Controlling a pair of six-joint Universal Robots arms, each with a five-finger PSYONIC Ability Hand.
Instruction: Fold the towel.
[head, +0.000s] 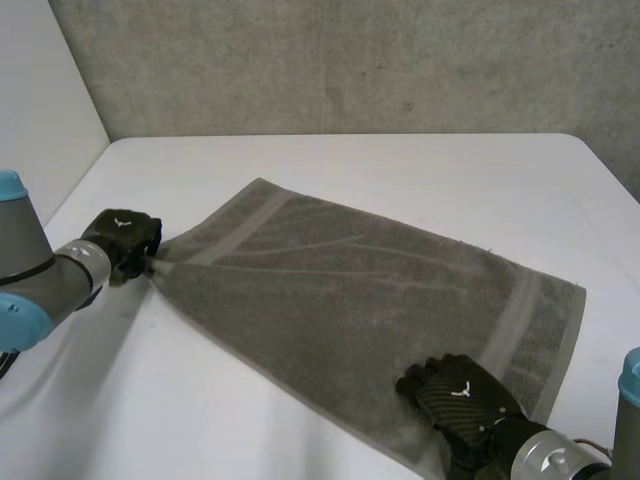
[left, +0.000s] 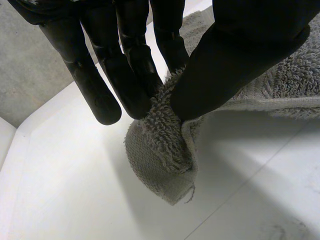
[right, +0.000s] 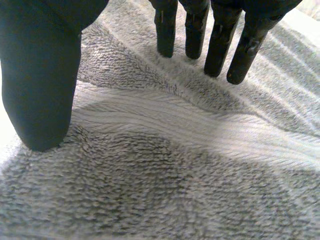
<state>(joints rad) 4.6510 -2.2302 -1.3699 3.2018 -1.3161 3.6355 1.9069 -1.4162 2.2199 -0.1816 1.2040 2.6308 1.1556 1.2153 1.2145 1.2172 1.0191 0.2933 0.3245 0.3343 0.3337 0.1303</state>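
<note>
Head view: we see grey fluffy towel (head: 360, 300) spread on white table (head: 400, 170). Left hand (head: 125, 240) pinches corner tight. Right hand (head: 460, 395) rests on near edge, fingers straight, apart.

Head view: high behind both arms, looking down the table (head: 400, 165) to its far edge; left wrist view: very near, along left hand (left: 100, 75) at a towel (left: 160, 155) corner; right wrist view: nearer, right hand (right: 40, 75) on pile; towel shared by all

This looks like a robot lab or test cell. A plain white tabletop (head: 400, 170) sits against a rough grey concrete wall (head: 350, 60) on the far side. A white panel (head: 40, 90) closes the left. The grey left arm (head: 45, 275) and right arm (head: 555, 462) reach in from the near corners.
</note>
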